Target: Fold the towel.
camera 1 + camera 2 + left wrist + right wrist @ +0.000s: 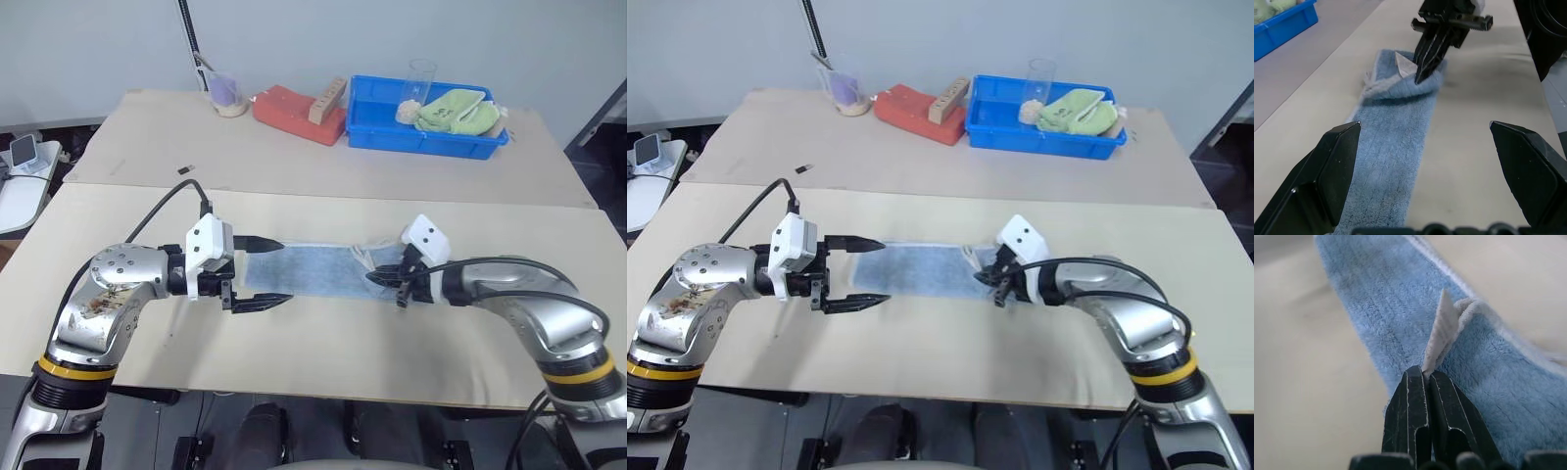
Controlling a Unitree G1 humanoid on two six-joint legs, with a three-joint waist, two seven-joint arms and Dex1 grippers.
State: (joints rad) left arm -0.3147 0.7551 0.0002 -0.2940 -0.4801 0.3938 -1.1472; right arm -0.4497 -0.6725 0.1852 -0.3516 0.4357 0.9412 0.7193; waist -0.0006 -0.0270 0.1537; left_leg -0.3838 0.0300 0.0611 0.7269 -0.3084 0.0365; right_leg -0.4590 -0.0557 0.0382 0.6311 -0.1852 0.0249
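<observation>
You are looking at the towel (318, 271) lying as a long strip across the middle of the front table. Your right gripper (381, 278) is pinching its right end, fingers pressed together, while your left gripper (261, 271) is hovering spread wide over its left end.

L fingers (263, 271) spread wide; R fingers (1420, 396) pinched together.

We judge this a robot test room or lab, not a home: two plain beige tables (323, 343) pushed together before a bare pale wall, and, well beyond both grippers, a blue plastic bin (427, 132) holding sample props and a clear cup (421, 80), like staged trial items.
</observation>
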